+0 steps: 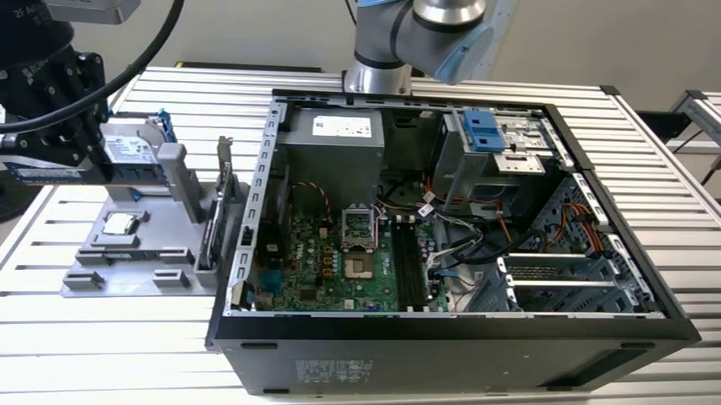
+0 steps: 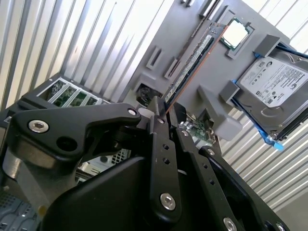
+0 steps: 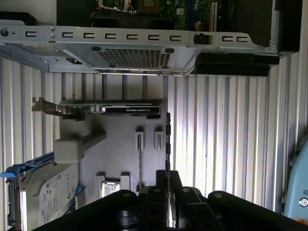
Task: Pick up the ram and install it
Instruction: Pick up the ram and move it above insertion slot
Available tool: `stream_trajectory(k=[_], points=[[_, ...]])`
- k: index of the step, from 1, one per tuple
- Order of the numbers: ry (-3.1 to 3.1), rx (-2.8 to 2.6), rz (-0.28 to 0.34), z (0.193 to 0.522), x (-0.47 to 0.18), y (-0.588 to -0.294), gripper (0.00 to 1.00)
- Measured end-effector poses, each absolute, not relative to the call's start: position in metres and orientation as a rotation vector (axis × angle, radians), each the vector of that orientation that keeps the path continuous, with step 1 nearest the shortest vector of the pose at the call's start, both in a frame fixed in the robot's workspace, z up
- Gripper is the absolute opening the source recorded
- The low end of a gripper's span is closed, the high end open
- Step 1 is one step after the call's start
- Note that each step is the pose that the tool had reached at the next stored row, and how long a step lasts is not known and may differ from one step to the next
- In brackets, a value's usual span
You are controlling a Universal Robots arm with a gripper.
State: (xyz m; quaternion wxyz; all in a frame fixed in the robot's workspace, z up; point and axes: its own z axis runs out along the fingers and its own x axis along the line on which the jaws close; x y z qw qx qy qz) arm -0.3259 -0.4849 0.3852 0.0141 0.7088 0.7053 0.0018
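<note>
The ram (image 2: 192, 60) is a thin dark stick, seen edge-on in both wrist views, and my gripper (image 2: 163, 113) is shut on its near end. It juts straight out from the black fingertips (image 3: 166, 180), with the ram (image 3: 167, 137) hanging above the right edge of the grey parts holder (image 3: 120, 154). In the exterior view my gripper (image 1: 70, 162) sits at the far left, beside the holder, with the ram (image 1: 46, 175) held level and clear of it. The open computer case (image 1: 451, 325) lies to the exterior view's right, its motherboard (image 1: 338, 261) exposed.
The grey holder (image 1: 124, 270) still carries a silver hard drive (image 2: 276, 86), a processor chip (image 2: 236, 32) and a card with a metal bracket (image 3: 108, 109). The case's metal side wall (image 3: 144, 45) stands just beyond the holder. Everything rests on a ribbed aluminium table (image 1: 67, 337).
</note>
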Motion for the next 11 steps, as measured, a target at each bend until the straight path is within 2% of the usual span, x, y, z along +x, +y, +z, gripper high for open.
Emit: stream_trajectory(k=[11], points=[[2.196, 2.207, 0.006, 0.385, -0.314, -0.485, 0.0]])
